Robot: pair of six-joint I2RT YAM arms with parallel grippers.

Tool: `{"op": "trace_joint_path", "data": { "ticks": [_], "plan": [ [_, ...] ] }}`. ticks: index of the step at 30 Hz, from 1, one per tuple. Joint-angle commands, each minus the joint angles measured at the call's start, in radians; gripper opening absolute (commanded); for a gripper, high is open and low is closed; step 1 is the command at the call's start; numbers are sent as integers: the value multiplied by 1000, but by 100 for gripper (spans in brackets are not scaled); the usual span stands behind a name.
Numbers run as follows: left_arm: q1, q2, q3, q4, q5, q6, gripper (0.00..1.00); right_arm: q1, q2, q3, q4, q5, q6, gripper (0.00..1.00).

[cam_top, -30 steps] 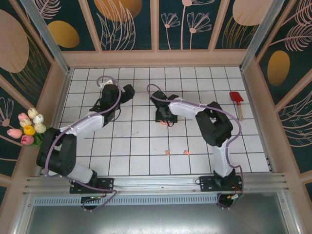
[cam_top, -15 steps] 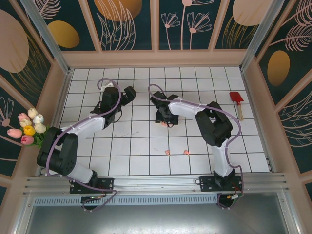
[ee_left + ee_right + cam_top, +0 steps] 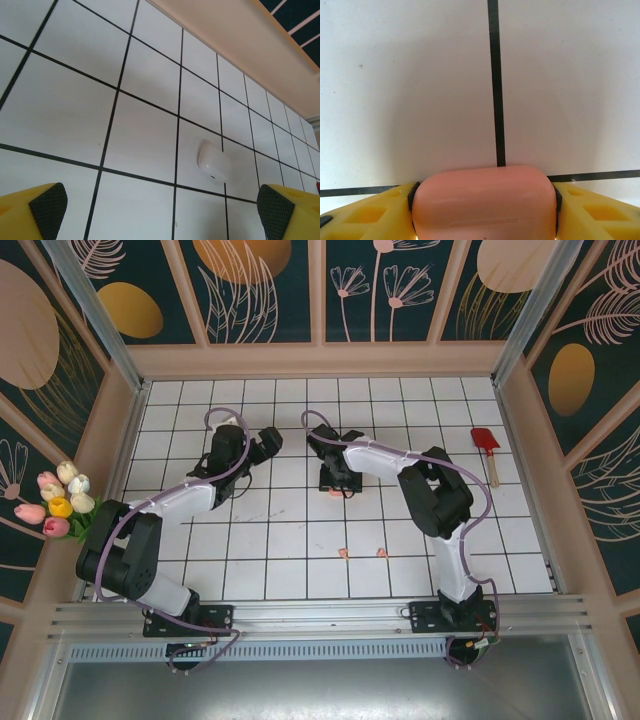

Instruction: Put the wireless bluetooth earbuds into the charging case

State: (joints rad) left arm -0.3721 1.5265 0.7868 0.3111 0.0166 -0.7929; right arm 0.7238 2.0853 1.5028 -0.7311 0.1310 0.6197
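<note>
Swung slightly right since a second ago, my left claw (image 3: 160, 209) hangs spread wide near a white pod (image 3: 212, 162). My right claw (image 3: 482, 200) pinches the pink case (image 3: 482, 206) by its rounded ends, so it may squirt free. The salmon earbuds (image 3: 343, 553) lie nearer me, well apart.

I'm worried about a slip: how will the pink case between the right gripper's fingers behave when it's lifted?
The pink case looks hard, smooth and rounded, so it probably stays stiff but could slip or swivel in the right gripper. It looks small, so probably light.
</note>
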Motion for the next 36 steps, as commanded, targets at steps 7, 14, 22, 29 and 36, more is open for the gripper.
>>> {"op": "trace_joint_path", "data": {
  "ticks": [7,14,22,29,36],
  "plan": [
    [-10,16,-104,260,231,9,99,-43,-114,-47,126,-139,98,54],
    [-37,63,-202,528,358,-10,99,-113,-224,-105,280,-184,297,52],
    [-92,149,-230,740,417,-21,95,-162,-272,-162,438,-238,503,52],
    [-134,263,-209,905,417,-69,85,-159,-265,-168,499,-262,602,52],
    [-160,336,-178,997,383,-98,79,-147,-263,-177,533,-281,640,51]
  ]
}}
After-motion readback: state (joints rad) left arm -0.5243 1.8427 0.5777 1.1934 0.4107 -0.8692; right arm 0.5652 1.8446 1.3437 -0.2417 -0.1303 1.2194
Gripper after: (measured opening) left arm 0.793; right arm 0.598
